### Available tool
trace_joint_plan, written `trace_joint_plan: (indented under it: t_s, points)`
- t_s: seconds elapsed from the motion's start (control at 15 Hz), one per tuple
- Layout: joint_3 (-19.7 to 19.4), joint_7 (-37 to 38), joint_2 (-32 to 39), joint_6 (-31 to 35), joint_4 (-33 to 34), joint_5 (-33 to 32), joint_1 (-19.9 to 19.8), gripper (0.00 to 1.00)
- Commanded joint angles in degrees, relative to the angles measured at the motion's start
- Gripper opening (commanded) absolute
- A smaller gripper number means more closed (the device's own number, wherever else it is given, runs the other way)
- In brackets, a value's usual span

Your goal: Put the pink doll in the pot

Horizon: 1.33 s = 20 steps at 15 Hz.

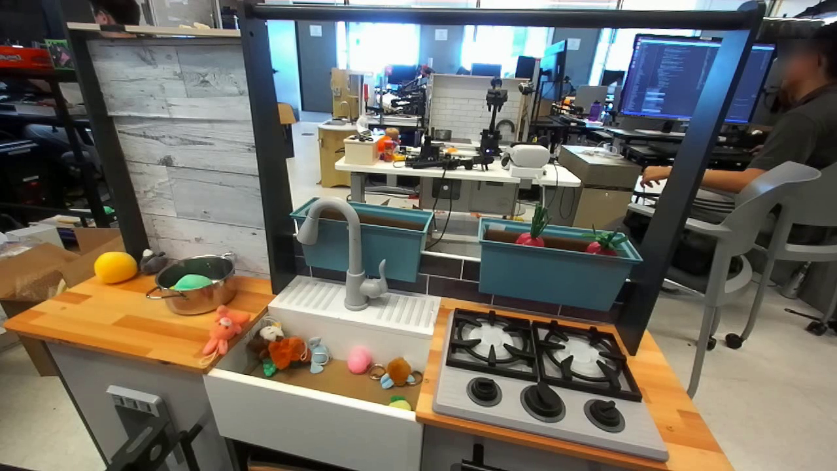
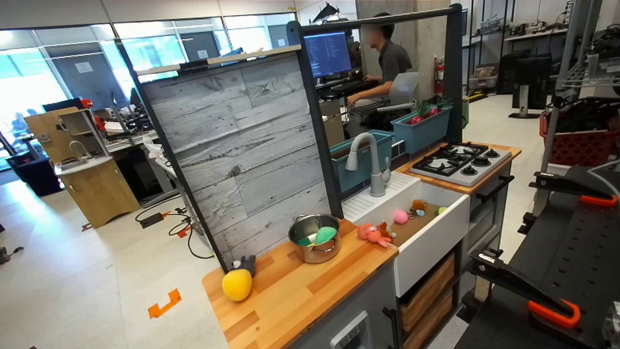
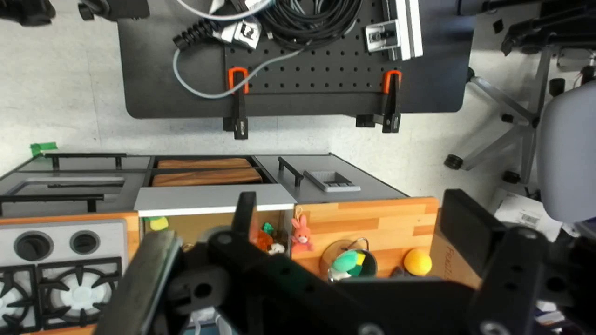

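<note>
Wooden counter (image 1: pixel 124 319), with the white sink (image 1: pixel 314 418) at its four o'clock in an exterior view. Gripper (image 3: pixel 355 216), wrist view: fingers spread wide, nothing held between them, the tips well apart from everything on the counter. Pot (image 1: pixel 212 296): round, shiny metal, standing upright toward the counter's rear. Pink doll (image 1: pixel 223 330): lies on the counter just beside the sink's edge, at five o'clock from the pot in an exterior view and at ten o'clock from it in the wrist view; whether it touches the sink cannot be told. Judged by its look, it should prove light, soft and not fragile — fabric likely to yield under the pads and resist slipping, yet apt to bend if caught at one end. The best hold is probably across the middle of the body, below the head, one finger to either side; a limb alone could twist loose. A sideways nudge toward the sink risks sending it over the edge. Green item (image 1: pixel 192 282): lies inside the pot and may leave the doll resting high after release. Loop (image 3: pixel 298 212): thin cord at the ear end of the doll, too slight to grip reliably — best left clear of the fingertips.
</note>
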Motion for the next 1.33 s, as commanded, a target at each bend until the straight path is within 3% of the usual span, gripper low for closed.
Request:
trace_joint_plan:
  t_s: [0.0, 0.27, 0.53, 1.27]
  points:
    - [0.03, -4.23, 4.2, 8.33, 0.74, 7.13, 1.02, 1.0]
    - [1.32, -7.35, 12.66, 18.2, 3.26, 14.78, 3.21, 1.0]
    - [4.4, -8.6, 21.61, 23.43, 6.66, 18.86, 3.81, 1.0]
    - [14.71, -5.12, 37.58, 38.11, 11.43, 15.69, 1.63, 1.0]
